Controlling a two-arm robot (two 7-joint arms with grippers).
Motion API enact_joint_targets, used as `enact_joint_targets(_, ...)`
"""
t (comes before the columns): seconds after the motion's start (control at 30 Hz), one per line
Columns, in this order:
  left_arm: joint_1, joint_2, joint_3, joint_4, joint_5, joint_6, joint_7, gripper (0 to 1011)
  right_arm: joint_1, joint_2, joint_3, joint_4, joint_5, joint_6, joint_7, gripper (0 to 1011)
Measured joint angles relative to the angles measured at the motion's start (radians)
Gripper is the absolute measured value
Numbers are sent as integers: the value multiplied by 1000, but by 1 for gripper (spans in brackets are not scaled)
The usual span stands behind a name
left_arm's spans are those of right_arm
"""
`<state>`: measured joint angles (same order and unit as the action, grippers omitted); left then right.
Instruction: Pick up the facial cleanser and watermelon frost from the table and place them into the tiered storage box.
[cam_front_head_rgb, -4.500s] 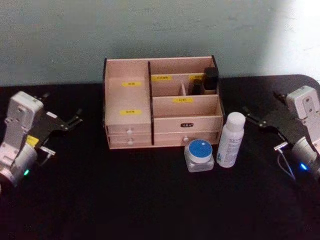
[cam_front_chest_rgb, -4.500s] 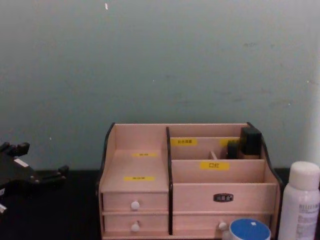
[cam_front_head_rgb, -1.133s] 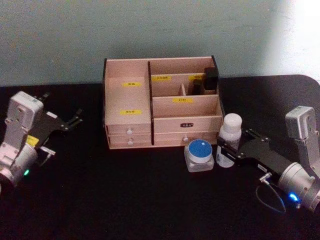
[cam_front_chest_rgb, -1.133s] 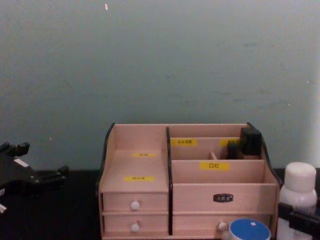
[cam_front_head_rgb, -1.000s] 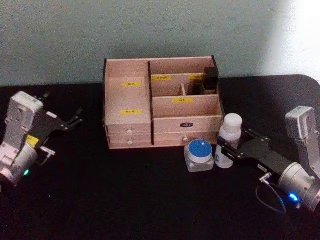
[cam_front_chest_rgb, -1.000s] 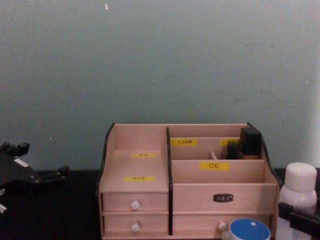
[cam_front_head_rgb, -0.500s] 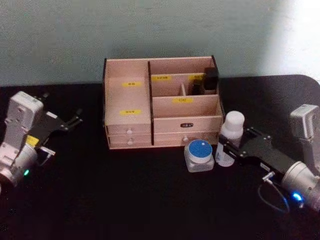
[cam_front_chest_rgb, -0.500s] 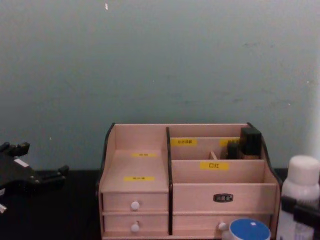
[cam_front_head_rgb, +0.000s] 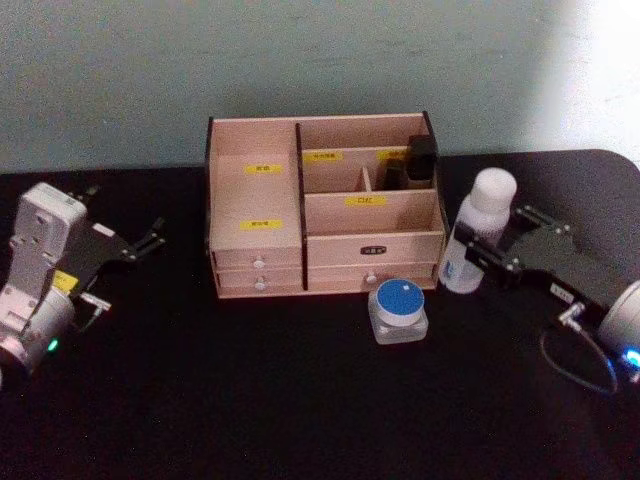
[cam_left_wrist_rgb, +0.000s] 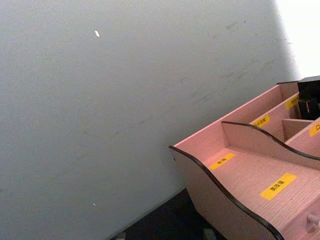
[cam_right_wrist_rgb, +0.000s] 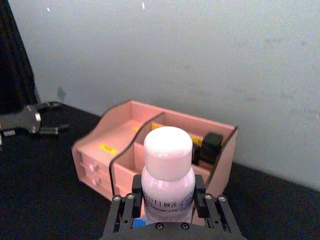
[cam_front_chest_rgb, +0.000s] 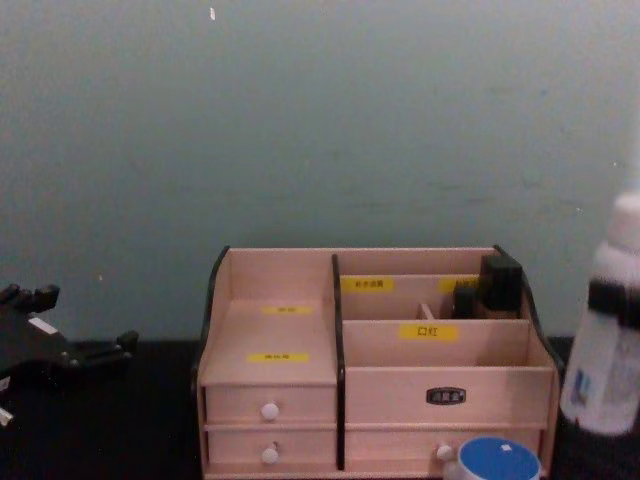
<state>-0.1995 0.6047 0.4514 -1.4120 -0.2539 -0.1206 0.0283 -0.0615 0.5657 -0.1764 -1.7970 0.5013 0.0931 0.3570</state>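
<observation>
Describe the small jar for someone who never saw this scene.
On the black table stands the tiered storage box. Before its lower right drawer sits the watermelon frost: squat, frosted, blue-lidded, unlike the tall white facial cleanser held in the right gripper.

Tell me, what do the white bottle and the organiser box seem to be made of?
The facial cleanser, gripped by the right gripper, looks like smooth white plastic, slightly glossy. The tiered storage box looks like pale unpainted wood or plywood: fine grain lines show, with dark edges.
</observation>
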Motion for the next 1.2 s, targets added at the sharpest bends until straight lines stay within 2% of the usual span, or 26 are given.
enact_joint_targets(0.13,0,0,0,0,0,0,0,1001,38,-1,-2,-1,13,14,11,600)
enact_joint_targets(0.33,0,0,0,0,0,0,0,1001,140,-20,-45,59,16,38,29,600)
enact_joint_targets(0.43,0,0,0,0,0,0,0,1001,219,-41,-83,124,10,43,42,600)
enact_joint_targets(0.47,0,0,0,0,0,0,0,1001,219,-41,-83,124,10,43,42,600)
enact_joint_targets(0.57,0,0,0,0,0,0,0,1001,293,-65,-118,188,-7,48,51,600)
enact_joint_targets(0.7,0,0,0,0,0,0,0,1001,356,-89,-146,246,-18,53,57,600)
enact_joint_targets(0.77,0,0,0,0,0,0,0,1001,410,-112,-170,298,-30,54,64,600)
enact_joint_targets(1.07,0,0,0,0,0,0,0,1001,540,-185,-228,441,-64,49,78,600)
enact_joint_targets(1.2,0,0,0,0,0,0,0,1001,572,-208,-241,482,-74,41,82,600)
